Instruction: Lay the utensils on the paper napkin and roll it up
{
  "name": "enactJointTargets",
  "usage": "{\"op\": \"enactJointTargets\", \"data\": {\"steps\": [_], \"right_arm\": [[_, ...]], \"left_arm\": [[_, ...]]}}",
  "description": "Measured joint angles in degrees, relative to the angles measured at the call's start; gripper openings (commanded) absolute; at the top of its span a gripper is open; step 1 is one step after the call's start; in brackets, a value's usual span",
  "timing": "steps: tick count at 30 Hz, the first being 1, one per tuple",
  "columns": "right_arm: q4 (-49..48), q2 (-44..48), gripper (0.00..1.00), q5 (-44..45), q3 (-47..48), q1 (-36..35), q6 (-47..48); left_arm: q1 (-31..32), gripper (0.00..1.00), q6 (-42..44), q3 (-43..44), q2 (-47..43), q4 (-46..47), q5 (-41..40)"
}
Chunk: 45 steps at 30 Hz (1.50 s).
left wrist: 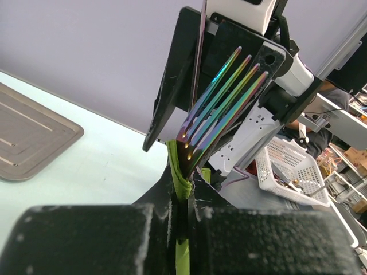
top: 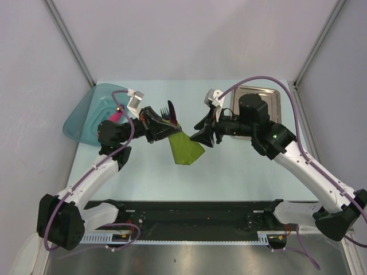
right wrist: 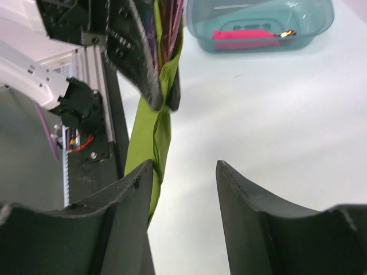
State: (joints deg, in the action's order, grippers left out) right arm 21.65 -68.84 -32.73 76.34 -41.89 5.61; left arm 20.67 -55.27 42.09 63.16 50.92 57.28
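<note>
Top external view shows the napkin (top: 184, 149) held up over the table (top: 241, 172), wrapped loosely around the utensils (top: 168, 112) and hanging as a limp green flap between the two arms. The left gripper (top: 163, 128) is clamped on the bundle, with paper and metal pinched together. From its wrist camera the fork (left wrist: 221, 100) is seen fanning out above the closed fingers, rainbow tines upward. The right gripper (right wrist: 183, 172) is held with its jaws apart and nothing gripped, and the lower part of the napkin hangs beyond one finger (right wrist: 129, 206). The tray (top: 274, 97) and the tub (top: 86, 117) lie well apart from the bundle, towards the far corners.

The paper is judged thin, soft and easily torn or crumpled, so a light pinch across a doubled part is advised rather than one on a single edge. The metal pieces are judged stiff, light and slick. They could slide out of the wrap unless it is gripped where paper covers the handles.
</note>
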Motion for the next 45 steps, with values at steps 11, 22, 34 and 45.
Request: {"op": "enactJointTargets", "data": {"steps": [11, 22, 34, 45], "right_arm": [[7.15, 2.03, 0.52, -7.69, -1.51, 0.90, -0.85], [11.56, 1.97, 0.00, -8.72, -3.15, 1.27, 3.19], [5.70, -4.87, 0.00, -10.23, -3.17, 4.26, 11.41], [-5.42, -6.62, 0.00, -8.46, -5.53, 1.16, 9.60]], "left_arm": [[-0.42, 0.00, -0.31, 0.02, 1.14, 0.44, 0.15], [-0.72, 0.00, -0.72, 0.94, 1.14, 0.39, 0.74], [0.98, 0.00, -1.88, 3.10, 1.16, -2.14, 1.99], [2.10, 0.00, -2.32, 4.44, 1.36, -2.64, 1.68]]}}
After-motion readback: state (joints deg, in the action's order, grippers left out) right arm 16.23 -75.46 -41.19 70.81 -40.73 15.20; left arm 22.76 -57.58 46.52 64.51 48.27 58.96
